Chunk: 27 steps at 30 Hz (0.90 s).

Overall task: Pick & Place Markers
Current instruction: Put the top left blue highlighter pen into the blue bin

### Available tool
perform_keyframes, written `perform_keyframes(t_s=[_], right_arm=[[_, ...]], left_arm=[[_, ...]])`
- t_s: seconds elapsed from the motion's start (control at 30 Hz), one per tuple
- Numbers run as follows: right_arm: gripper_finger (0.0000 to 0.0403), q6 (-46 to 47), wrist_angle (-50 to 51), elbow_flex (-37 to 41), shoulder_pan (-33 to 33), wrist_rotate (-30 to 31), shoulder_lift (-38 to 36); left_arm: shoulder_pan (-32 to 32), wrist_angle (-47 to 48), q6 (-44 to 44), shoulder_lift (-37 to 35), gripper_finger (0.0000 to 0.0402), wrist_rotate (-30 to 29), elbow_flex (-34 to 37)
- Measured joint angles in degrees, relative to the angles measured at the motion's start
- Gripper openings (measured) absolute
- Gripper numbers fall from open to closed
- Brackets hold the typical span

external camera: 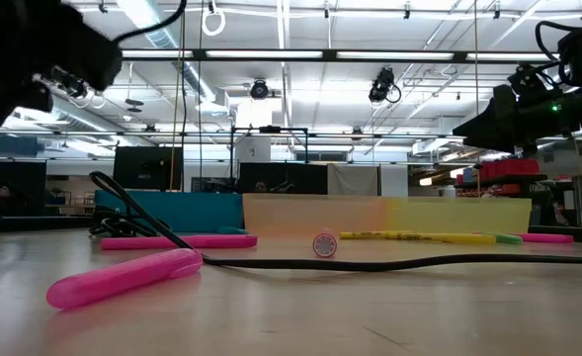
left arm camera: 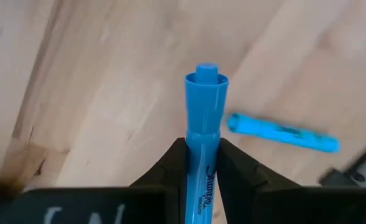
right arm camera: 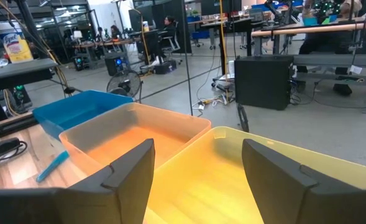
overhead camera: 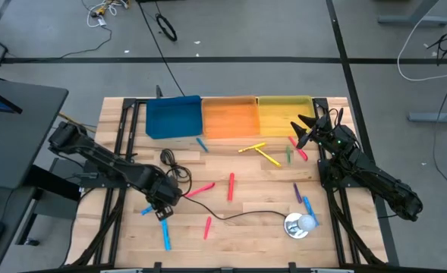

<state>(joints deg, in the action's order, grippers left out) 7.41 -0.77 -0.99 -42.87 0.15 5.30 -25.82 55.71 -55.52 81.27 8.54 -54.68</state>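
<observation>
Coloured markers lie scattered on the wooden table [overhead camera: 231,250]: pink and red ones [overhead camera: 199,189] in the middle, yellow ones [overhead camera: 251,148], blue ones [overhead camera: 165,235]. My left gripper [overhead camera: 162,206], at the near left, is shut on a blue marker [left arm camera: 202,124]. Another blue marker [left arm camera: 282,132] lies flat on the wood beside it. My right gripper [overhead camera: 306,130] stands open, level, at the yellow tray [right arm camera: 245,186], holding nothing. My left gripper pinches the blue marker's printed barrel [left arm camera: 201,180] between its two fingers [left arm camera: 170,171]. The fingers come from above, pointing steeply down. The marker runs out past the fingertips, with its end [left arm camera: 206,78] leading. It is lifted clear of the wood.
A blue tray [overhead camera: 174,117], an orange tray [overhead camera: 229,119] and the yellow tray [overhead camera: 284,115] stand side by side along the far edge. A black cable [overhead camera: 238,218] snakes across the middle to a round silver-white object [overhead camera: 299,224] at the near right.
</observation>
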Motion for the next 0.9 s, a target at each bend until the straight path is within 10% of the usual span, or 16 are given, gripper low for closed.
perform_keyframes(t_s=[0.9], right_arm=[[0.0245, 0.0, 0.0, 0.0, 0.0, 0.0, 0.0]], left_arm=[[0.8, 31.0, 26.0, -5.3, 0.0064, 2.0, -26.9]])
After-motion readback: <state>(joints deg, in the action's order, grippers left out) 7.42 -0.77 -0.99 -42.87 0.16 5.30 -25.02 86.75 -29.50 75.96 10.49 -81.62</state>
